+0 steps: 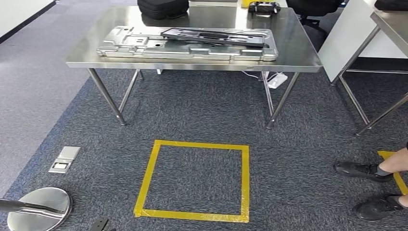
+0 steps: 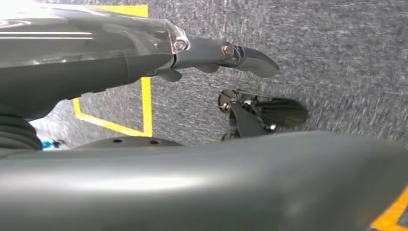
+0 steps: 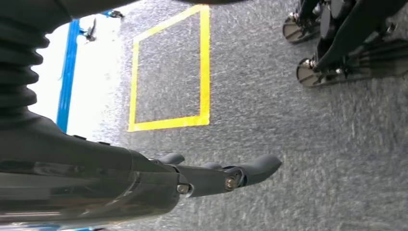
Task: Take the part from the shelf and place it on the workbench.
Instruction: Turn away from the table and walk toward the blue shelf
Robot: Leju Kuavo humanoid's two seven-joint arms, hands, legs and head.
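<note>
Grey carpet (image 1: 192,106) carries a yellow tape square (image 1: 195,180) at 6 o'clock. We note the part (image 1: 187,44) flat on the steel bench (image 1: 298,57) at 12 o'clock. Left robot hand (image 2: 226,53) and right robot hand (image 3: 231,175) hang empty, fingers extended.

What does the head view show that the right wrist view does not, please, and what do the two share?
Head view alone: the steel workbench bearing the silver stamped metal part with a dark flat tray lying across it, and a person's black shoes. Right wrist view alone: the right hand, holding nothing, fingers extended above the floor. Both: grey carpet with a yellow tape square.
</note>
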